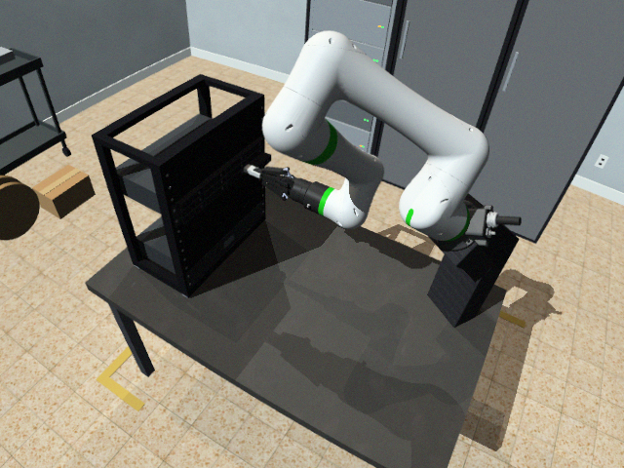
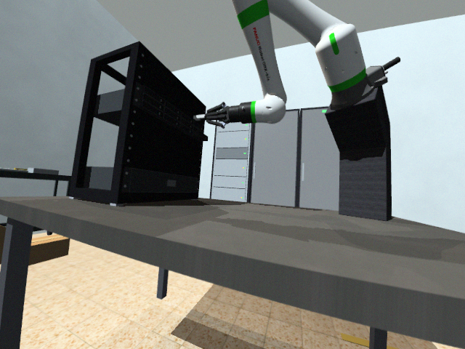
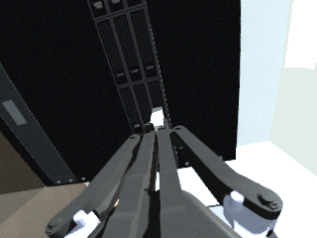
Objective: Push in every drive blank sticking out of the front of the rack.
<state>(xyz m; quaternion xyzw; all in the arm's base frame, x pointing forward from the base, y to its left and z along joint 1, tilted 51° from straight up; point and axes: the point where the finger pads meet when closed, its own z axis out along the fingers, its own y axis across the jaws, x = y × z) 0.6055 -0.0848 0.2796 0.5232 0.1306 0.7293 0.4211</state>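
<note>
The black rack (image 1: pixel 194 183) stands at the table's left end, its front panel facing the arm. A row of slim drive blanks (image 3: pixel 134 74) runs across the upper part of the front. My gripper (image 1: pixel 250 171) is shut and empty, its white fingertips pointing at the rack's front near the right end of the drive row. In the side view the tips (image 2: pixel 196 117) are at or just short of the front face. In the wrist view the fingertips (image 3: pixel 157 118) lie over the end blanks (image 3: pixel 144 99). One blank (image 2: pixel 203 138) seems to stick out high up at the front's far edge.
A dark pedestal (image 1: pixel 471 274) carries the arm's base at the table's right end. Grey cabinets (image 1: pixel 503 91) stand behind. A cart (image 1: pixel 22 110), a cardboard box (image 1: pixel 62 190) and a round object (image 1: pixel 15 206) are on the floor left of the table.
</note>
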